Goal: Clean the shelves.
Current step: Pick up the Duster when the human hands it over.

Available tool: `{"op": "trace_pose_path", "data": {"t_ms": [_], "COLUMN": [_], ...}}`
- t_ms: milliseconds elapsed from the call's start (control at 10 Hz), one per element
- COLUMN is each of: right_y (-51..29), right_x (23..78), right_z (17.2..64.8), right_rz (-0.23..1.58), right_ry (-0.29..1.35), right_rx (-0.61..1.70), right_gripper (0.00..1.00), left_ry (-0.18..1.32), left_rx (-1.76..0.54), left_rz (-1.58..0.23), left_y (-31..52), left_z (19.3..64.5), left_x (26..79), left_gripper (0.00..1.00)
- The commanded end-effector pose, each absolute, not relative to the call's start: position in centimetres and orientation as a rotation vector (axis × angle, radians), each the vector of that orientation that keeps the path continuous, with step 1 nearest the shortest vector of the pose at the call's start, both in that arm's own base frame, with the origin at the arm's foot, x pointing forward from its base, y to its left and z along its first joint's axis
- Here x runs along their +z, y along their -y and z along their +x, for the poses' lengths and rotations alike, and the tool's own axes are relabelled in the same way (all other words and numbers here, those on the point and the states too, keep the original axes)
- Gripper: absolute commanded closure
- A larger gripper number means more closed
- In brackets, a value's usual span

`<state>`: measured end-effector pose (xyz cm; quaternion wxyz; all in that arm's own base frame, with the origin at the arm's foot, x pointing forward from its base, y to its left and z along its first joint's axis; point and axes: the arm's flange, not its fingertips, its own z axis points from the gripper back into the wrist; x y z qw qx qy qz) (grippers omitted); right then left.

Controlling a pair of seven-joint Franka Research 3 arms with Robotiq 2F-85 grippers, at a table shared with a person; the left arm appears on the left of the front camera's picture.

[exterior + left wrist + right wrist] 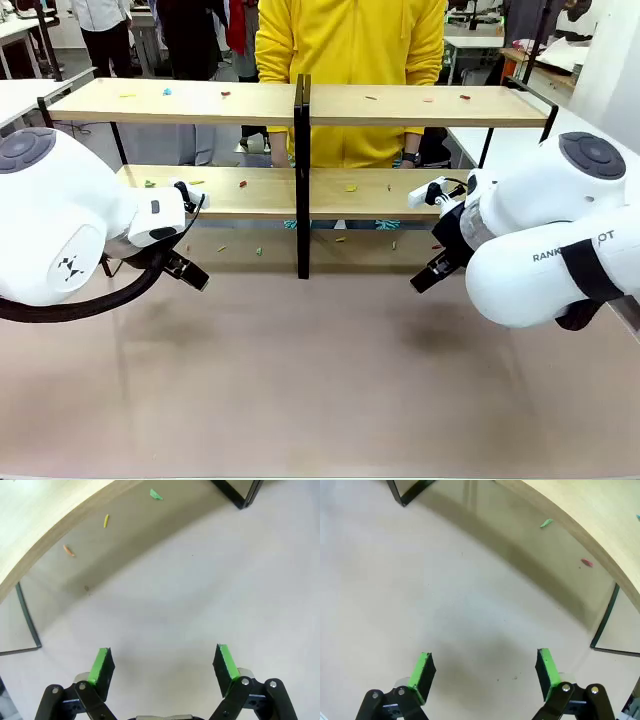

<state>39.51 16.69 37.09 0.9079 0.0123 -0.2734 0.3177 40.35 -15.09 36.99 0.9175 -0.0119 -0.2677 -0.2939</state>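
Nearest the camera, the left gripper [190, 270] and right gripper [425, 278] hang low over the bare table [320, 380], each with its jaws spread wide and holding nothing (the green pads stand well apart in both wrist views). Beyond them the shelves [200, 100], four boards in two tiers, stand at the table's far edge before one person in yellow [350, 40]. Cleaning looks not yet begun: roughly six coloured scraps [225, 93] dot the top tier, about five the lower, and several more lie underneath.
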Motion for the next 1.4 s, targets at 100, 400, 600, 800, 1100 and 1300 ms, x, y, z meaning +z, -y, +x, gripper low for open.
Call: {"op": "trace_pose_path", "data": {"t_ms": [100,400,600,800,1100,1300], "right_y": [-16.69,-16.69,-16.69,-16.69,-16.69,-16.69], "right_x": [37.10,37.10,37.10,37.10,37.10,37.10], "right_z": [39.51,39.51,39.51,39.51,39.51,39.51], "right_rz": [0.025,0.025,0.025,0.025,0.025,0.025], "right_ry": [0.564,0.564,0.564,0.564,0.564,0.564], "right_rx": [0.656,0.656,0.656,0.656,0.656,0.656], "right_gripper": [0.00,0.00,0.00,0.00,0.00,0.00], "left_ry": [0.551,0.551,0.551,0.551,0.551,0.551], "left_rx": [-0.605,-0.605,-0.605,-0.605,-0.605,-0.605], "left_rz": [-0.025,-0.025,-0.025,-0.025,-0.025,-0.025], "left_y": [15.09,15.09,15.09,15.09,15.09,15.09], "left_z": [40.34,40.34,40.34,40.34,40.34,40.34], "left_x": [37.00,37.00,37.00,37.00,37.00,37.00], "left_gripper": [0.00,0.00,0.00,0.00,0.00,0.00]}}
